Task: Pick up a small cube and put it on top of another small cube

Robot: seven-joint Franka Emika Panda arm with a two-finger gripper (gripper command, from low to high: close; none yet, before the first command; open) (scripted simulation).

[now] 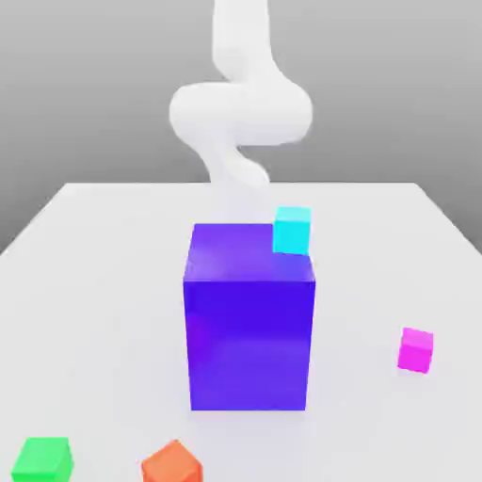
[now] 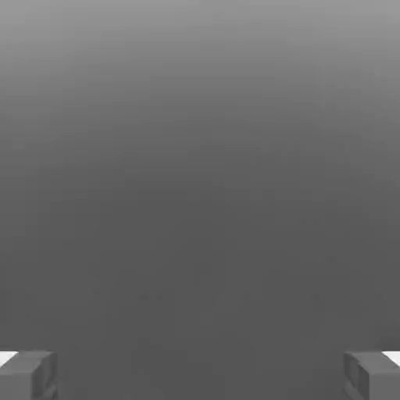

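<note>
Going from the exterior view's left to its right, a small green cube (image 1: 42, 459) is sitting at the near edge of the white table (image 1: 104, 273), and the small orange-red cube (image 1: 172, 463) is lying just beside it, turned a little on the surface. A big blue-purple block (image 1: 249, 320) is standing upright in the middle, with a small cyan cube (image 1: 292, 230) showing at its far upper corner; whether that cube is resting on the block or behind it cannot be told. The small magenta-pink cube (image 1: 415, 349) is lying alone toward the right, well apart from the block. The white arm (image 1: 240, 104) is rising behind the block.

In the hand view, the gripper (image 2: 200, 375) is standing with its two grey fingertips (image 2: 27, 373) spread wide apart, nothing between them, facing plain grey. Neither task cube is lying between the jaws.
</note>
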